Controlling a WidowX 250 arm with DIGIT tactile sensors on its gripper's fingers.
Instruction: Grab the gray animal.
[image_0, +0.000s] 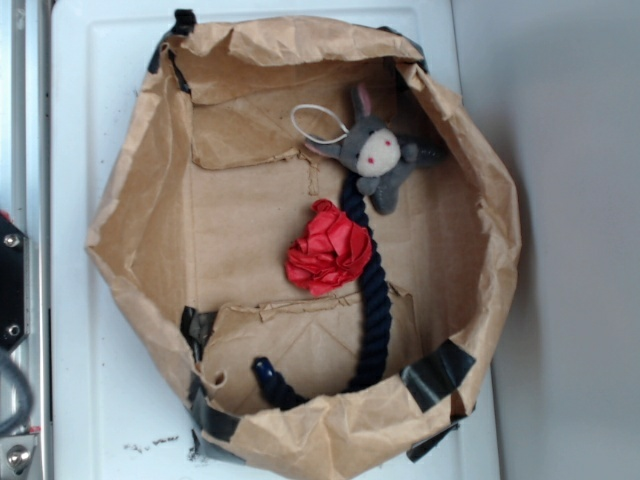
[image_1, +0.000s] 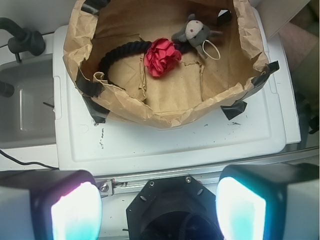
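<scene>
- Nearest the wrist camera, the end effector (image_1: 159, 210) fills the bottom edge: 2 blurred fingers, one (image_1: 75, 212) at the left and one at the right, stand far apart with a wide gap between them and nothing held.
- Between the fingers sits the dark eight-sided plate with a round opening, with a metal rail just above it.
- Beyond the rail lies a white tray-like table (image_1: 175, 142), speckled with a few dark crumbs.
- On that white surface rests a brown paper bag (image_0: 140, 190) with its sides rolled down into a shallow nest, patched with black tape at the corners.
- The gray animal (image_0: 378, 150) lies inside the bag close against one paper wall, at the top right in the exterior view, well apart from the end effector.
- Its cream face with 2 red dot eyes turns upward, and its pink-lined ear points toward the bag's rim.
- A thin white string loop (image_0: 318, 123) lies flat on the paper just beside its head.
- A dark navy rope (image_0: 372, 290) runs from under the toy across the bag floor and curls at the opposite wall.
- A red crumpled paper flower (image_0: 328, 250) rests against the rope, near the toy but not touching it.
</scene>
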